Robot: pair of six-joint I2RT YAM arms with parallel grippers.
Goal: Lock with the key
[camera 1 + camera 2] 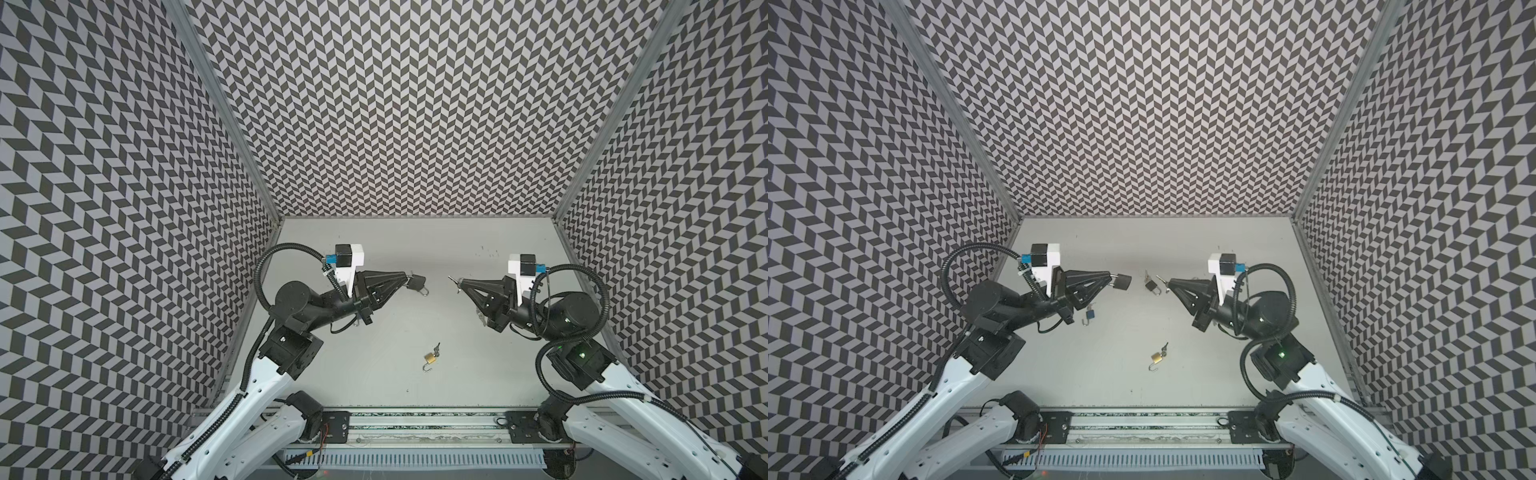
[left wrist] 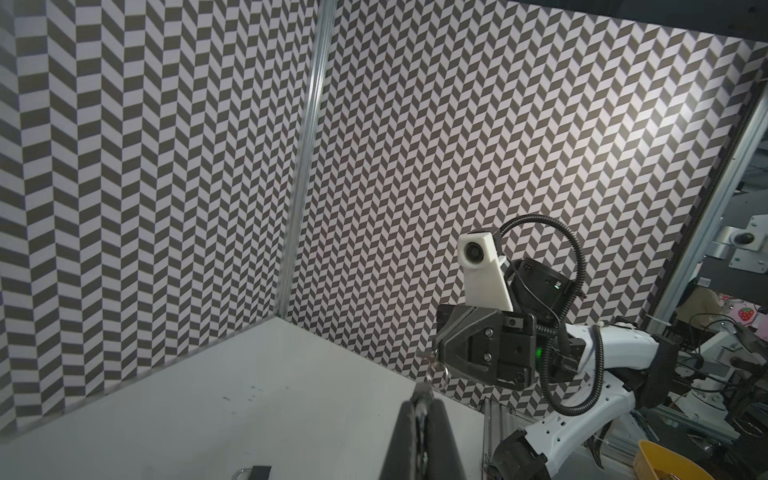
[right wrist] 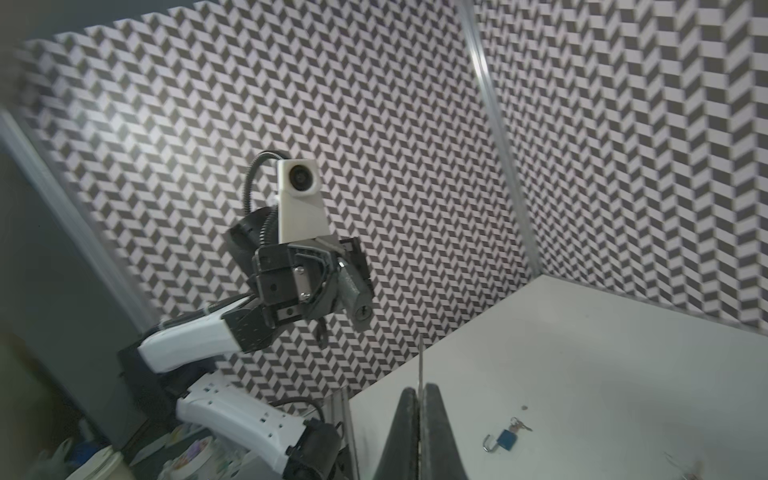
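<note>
Walls around me: chevron panels (image 1: 415,104), dark and pale grey, behind and on both sides.
Corners: bare aluminium posts (image 1: 222,104) where the panels meet.
Floor under me: flat pale grey tabletop (image 1: 415,249), a few dark specks near the back.
Front edge: metal rail (image 1: 415,428), white slotted duct (image 1: 415,459) below it.
Light: soft bright patch (image 2: 673,112) on a side wall.
Past the opening: dim cluttered room (image 2: 727,311).

Four padlocks show: a black padlock (image 1: 1122,282), a second black padlock (image 1: 1151,286), a blue padlock (image 3: 506,439) and a brass padlock (image 1: 1157,356). One key bunch (image 1: 454,279) plus three more makes four (single keys too small to count).
</note>
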